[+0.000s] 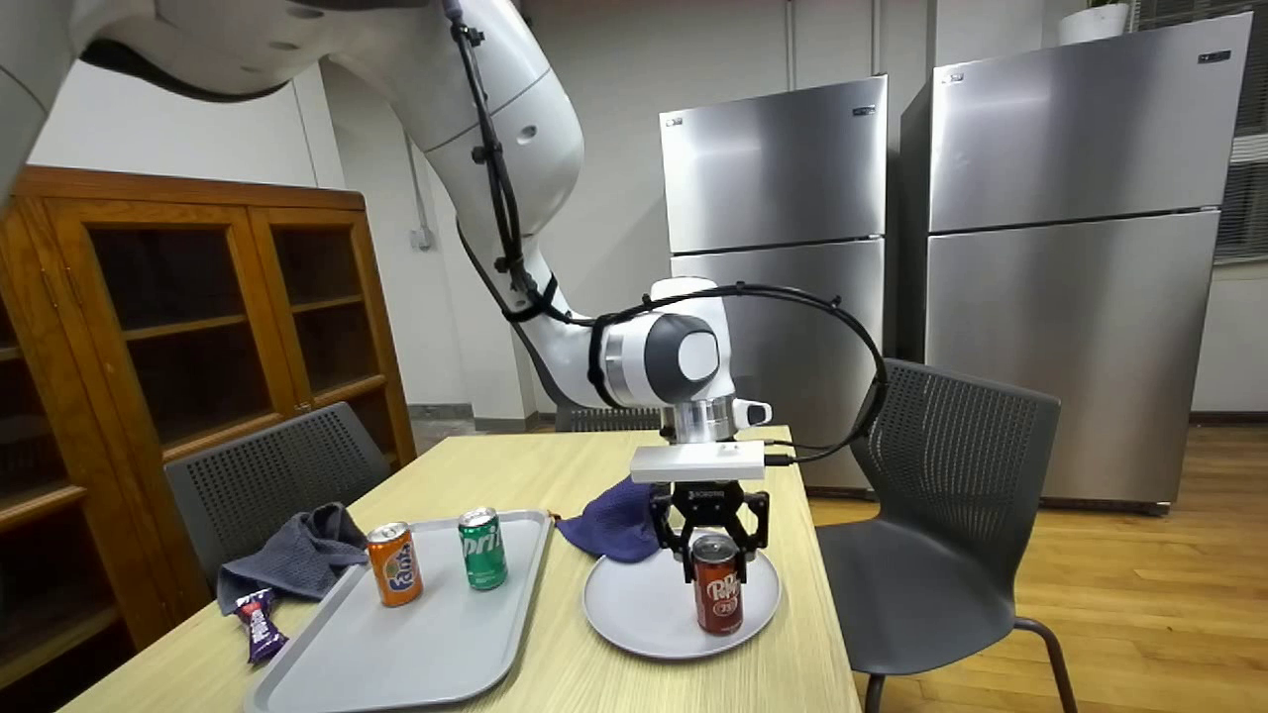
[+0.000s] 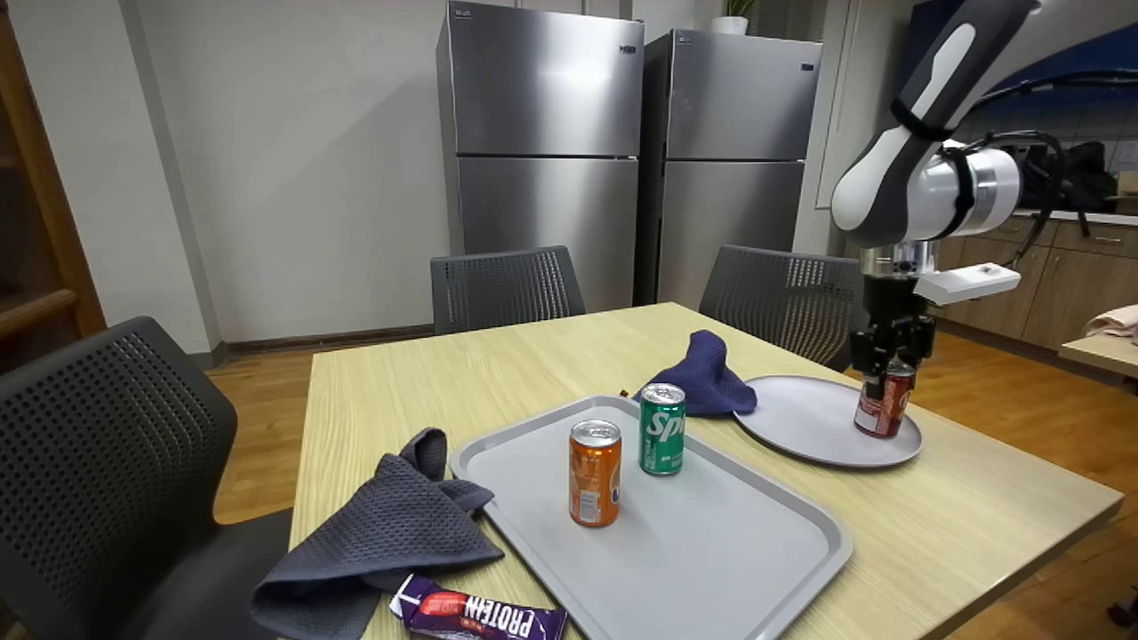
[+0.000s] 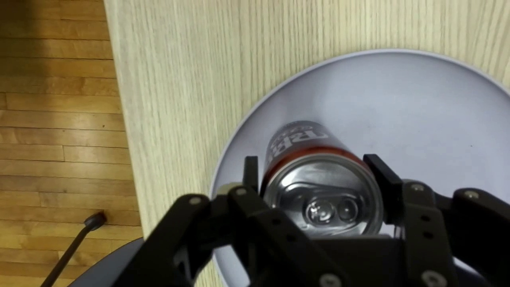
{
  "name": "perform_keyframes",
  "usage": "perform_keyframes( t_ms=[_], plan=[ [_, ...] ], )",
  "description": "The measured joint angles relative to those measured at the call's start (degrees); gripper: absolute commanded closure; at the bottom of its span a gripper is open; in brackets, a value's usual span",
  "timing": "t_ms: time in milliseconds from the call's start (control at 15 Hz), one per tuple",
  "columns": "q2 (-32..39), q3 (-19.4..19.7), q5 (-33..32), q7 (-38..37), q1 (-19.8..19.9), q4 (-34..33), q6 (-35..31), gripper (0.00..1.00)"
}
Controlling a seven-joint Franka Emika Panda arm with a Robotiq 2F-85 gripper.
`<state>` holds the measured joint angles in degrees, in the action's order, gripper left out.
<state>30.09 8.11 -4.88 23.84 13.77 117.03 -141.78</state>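
Observation:
My gripper (image 3: 312, 171) comes straight down over a dark red Dr Pepper can (image 1: 718, 604) and is closing on its upper part, one finger on each side. The can stands upright on a round grey plate (image 1: 634, 624) near the table's edge. The can (image 2: 880, 413) and the plate (image 2: 791, 427) also show in an exterior view. In the wrist view, the can's silver lid (image 3: 330, 187) fills the space between the fingers, with a thin sliver of plate showing beside the left finger. Any contact is partly hidden.
A grey tray (image 1: 446, 654) holds an orange Fanta can (image 1: 394, 564) and a green Sprite can (image 1: 482, 550). A navy cloth (image 1: 614, 520) touches the plate. A dark grey cloth (image 2: 391, 511) and a purple protein bar (image 2: 476, 613) lie beside the tray. Chairs (image 1: 941, 495) surround the table.

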Motion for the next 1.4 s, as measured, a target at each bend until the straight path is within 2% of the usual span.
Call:
perform_keyframes(
  t_ms=[800, 1400],
  plan=[
    [-0.44, -0.73, 0.0, -0.02, -0.07, -0.01, 0.49, 0.62],
    [-5.92, -2.75, 0.05, 0.12, -0.16, 2.55, 4.03, 0.62]
  ],
)
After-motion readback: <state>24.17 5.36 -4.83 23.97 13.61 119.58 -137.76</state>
